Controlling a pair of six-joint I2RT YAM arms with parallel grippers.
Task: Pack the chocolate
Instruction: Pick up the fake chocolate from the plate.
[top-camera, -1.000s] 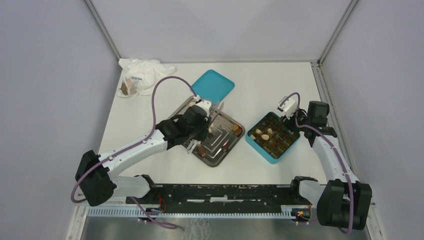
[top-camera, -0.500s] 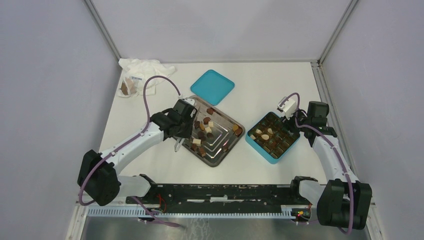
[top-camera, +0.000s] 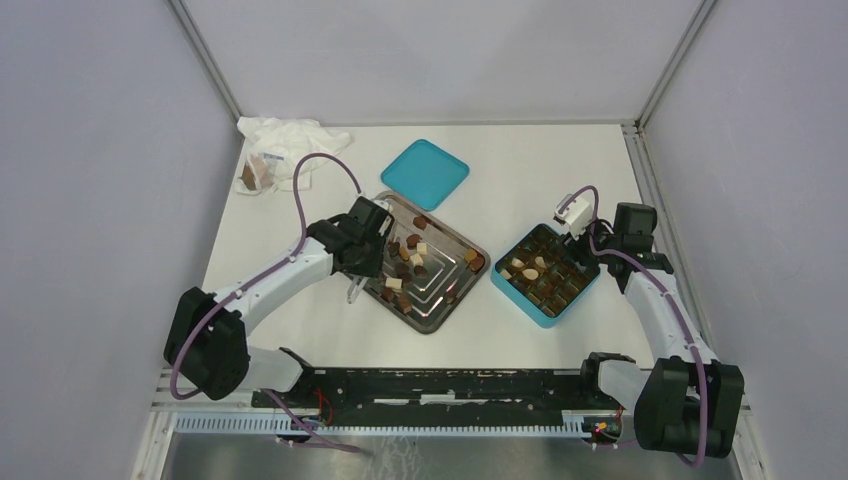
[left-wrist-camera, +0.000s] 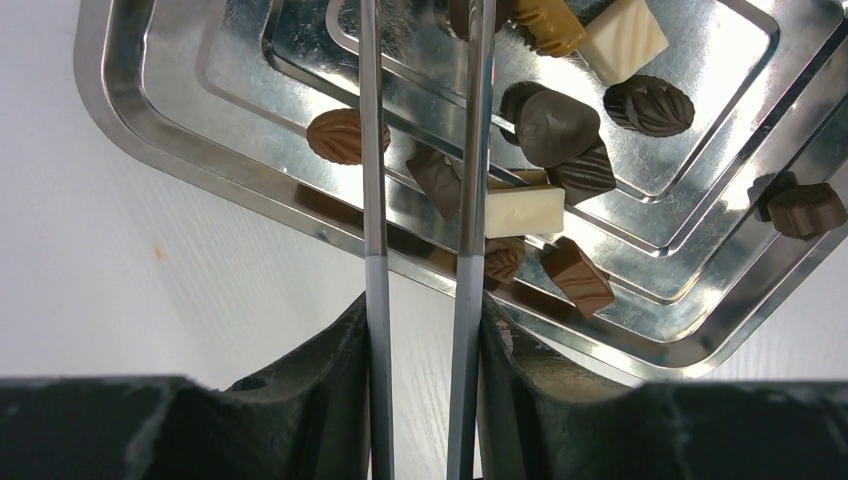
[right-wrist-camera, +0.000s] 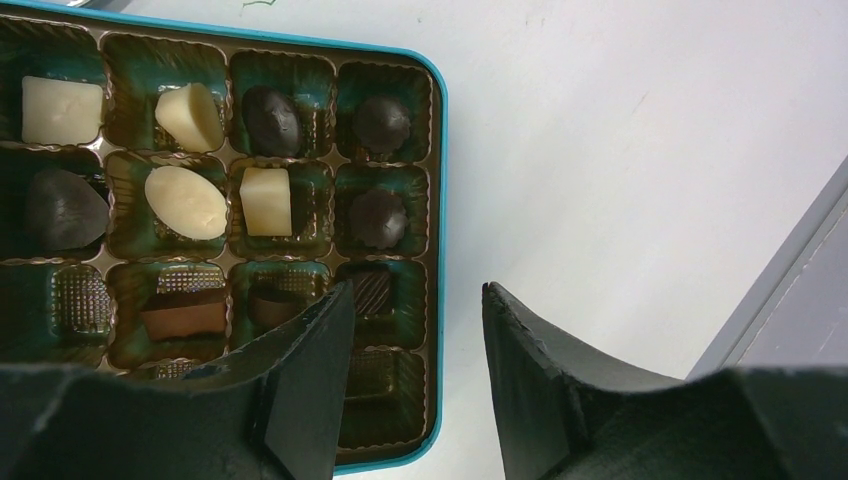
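Note:
Several pieces of chocolate (left-wrist-camera: 555, 125), dark, light brown and cream-white, lie loose in the steel tray (left-wrist-camera: 150, 130). My left gripper (left-wrist-camera: 425, 305) is shut on metal tweezers (left-wrist-camera: 375, 200). Their two blades reach over the tray's near side, a narrow gap between them, and the tips run off the top of the left wrist view. From above, the left gripper (top-camera: 372, 262) sits at the left edge of the tray (top-camera: 430, 320). My right gripper (right-wrist-camera: 416, 290) is open and empty above the right edge of the teal box (right-wrist-camera: 440, 200), whose cells hold more chocolate (right-wrist-camera: 185, 200).
The teal lid (top-camera: 425, 172) lies behind the tray. A crumpled white bag (top-camera: 285, 145) sits at the back left corner. The teal box (top-camera: 520, 300) stands right of the tray. Metal frame posts border the table at both sides.
My left arm has pulled back to the left, from over the middle of the tray to its left edge, uncovering the pieces. The right arm has stayed still.

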